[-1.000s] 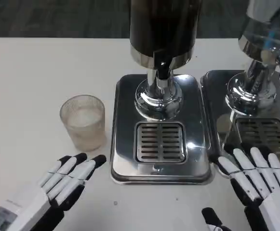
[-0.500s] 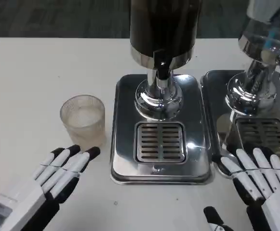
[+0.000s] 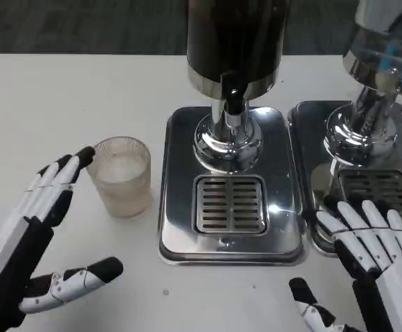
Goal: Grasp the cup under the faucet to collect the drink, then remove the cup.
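Fingers point(image 3: 55, 176): of left hand point(image 3: 31, 228), spread apart, holding nothing, tips just beside cup point(image 3: 120, 175).
Cup: upright on tabletop point(image 3: 62, 104), left of drip tray point(image 3: 230, 205), not under faucet point(image 3: 233, 100).
Grasp: wrap around ribbed wall, thumb opposite, keep level.
Right hand point(image 3: 367, 252): open, empty, near second dispenser point(image 3: 377, 104).
Obstacle: tray's raised rim.

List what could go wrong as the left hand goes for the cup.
1. The left hand is open with its fingers right beside the cup, not yet around it; a sideways push could slide or tip the cup instead of gripping it.
2. The cup stands on the table left of the drip tray, not under the faucet; carrying it over, it may catch the tray's raised edge.
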Tool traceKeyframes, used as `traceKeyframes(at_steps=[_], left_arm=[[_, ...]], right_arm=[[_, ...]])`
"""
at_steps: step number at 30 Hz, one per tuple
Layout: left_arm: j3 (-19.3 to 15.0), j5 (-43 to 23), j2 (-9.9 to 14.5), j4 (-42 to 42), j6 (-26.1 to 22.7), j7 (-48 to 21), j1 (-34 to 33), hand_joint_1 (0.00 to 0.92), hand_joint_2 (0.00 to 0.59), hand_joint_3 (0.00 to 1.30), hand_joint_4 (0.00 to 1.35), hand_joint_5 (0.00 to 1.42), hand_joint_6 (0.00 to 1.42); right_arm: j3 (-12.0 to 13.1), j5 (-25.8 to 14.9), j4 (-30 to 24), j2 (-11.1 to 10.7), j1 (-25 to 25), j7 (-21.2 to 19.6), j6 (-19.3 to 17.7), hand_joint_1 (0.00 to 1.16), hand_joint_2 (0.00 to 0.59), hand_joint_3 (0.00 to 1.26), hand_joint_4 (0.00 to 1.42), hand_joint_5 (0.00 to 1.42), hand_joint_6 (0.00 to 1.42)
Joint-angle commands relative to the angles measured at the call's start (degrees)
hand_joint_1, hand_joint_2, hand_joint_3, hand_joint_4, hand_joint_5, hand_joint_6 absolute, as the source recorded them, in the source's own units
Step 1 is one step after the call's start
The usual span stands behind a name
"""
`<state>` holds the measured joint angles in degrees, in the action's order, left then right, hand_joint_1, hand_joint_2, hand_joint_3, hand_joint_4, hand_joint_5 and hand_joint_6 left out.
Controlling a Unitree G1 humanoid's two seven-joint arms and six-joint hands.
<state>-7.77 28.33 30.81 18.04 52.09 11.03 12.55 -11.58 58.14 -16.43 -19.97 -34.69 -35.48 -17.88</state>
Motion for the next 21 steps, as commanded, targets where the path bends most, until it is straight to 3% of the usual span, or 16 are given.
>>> traceKeyframes(at_steps=[1,11,21], left_arm=[[0.83,-0.75,-1.18,7.01,0.09,2.68,-5.73,0.0,0.056,0.0,0.0,0.0,0.0],[4.93,-0.07,-1.19,24.55,-2.18,6.28,-19.64,0.0,0.038,0.0,0.0,0.0,0.0],[10.34,0.97,0.17,35.4,-4.6,7.06,-27.75,0.112,0.024,0.0,0.0,0.01,0.04]], right_arm=[[-0.64,-0.34,0.37,0.93,0.72,0.12,0.53,0.41,0.39,0.25,0.16,0.08,0.05],[-2.31,-0.07,1.29,2.59,2.79,0.0,1.04,0.41,0.396,0.28,0.22,0.11,0.08],[-3.62,0.02,1.73,2.88,3.68,0.08,1.03,0.41,0.397,0.3,0.27,0.14,0.11]])
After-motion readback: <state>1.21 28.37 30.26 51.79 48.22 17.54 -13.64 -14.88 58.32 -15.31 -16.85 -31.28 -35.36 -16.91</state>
